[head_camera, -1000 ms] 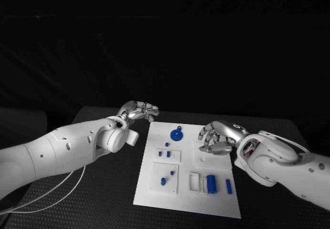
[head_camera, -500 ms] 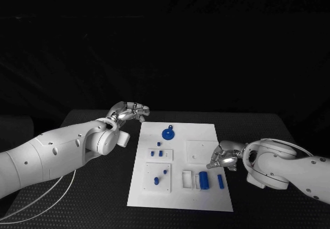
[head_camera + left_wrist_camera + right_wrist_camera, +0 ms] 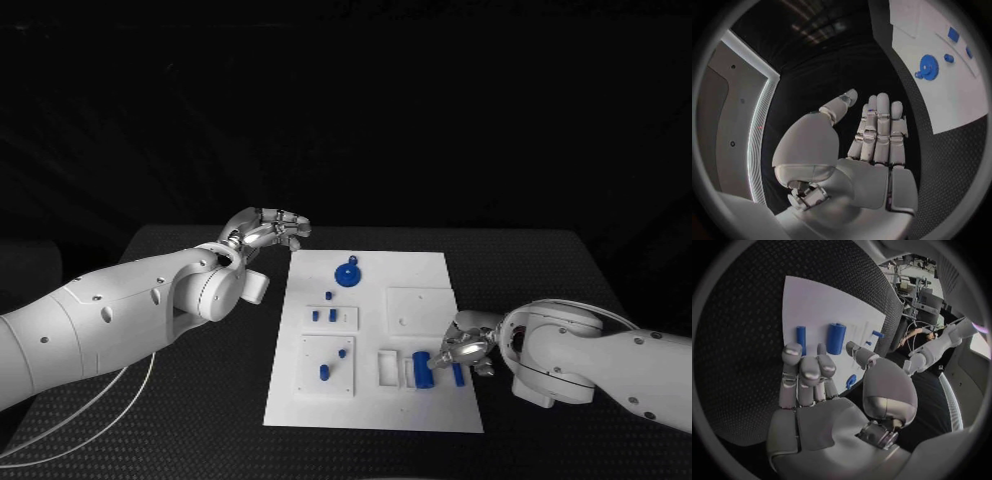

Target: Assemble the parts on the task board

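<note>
The white task board [image 3: 404,268] lies in the middle of the black table. On it are a round blue wheel-like part [image 3: 348,272], small blue pegs [image 3: 325,315], a thick blue cylinder [image 3: 423,368] and a thin blue bar [image 3: 457,374]. My right hand [image 3: 464,350] hovers low over the board's near right side, just beside the thin bar, holding nothing. In the right wrist view its fingers [image 3: 807,370] reach out toward the cylinder [image 3: 836,338] and the bar [image 3: 801,335]. My left hand [image 3: 264,228] sits off the board's far left corner, fingers straight [image 3: 876,130] and empty.
Two more blue parts [image 3: 325,373] stand in a raised square plate at the board's near left. A white slot block [image 3: 388,367] lies left of the cylinder. A white cable [image 3: 87,420] loops on the table under my left arm.
My right hand has moved from the board's middle right edge to its near right side, beside the thin bar. The left hand has stayed by the far left corner.
</note>
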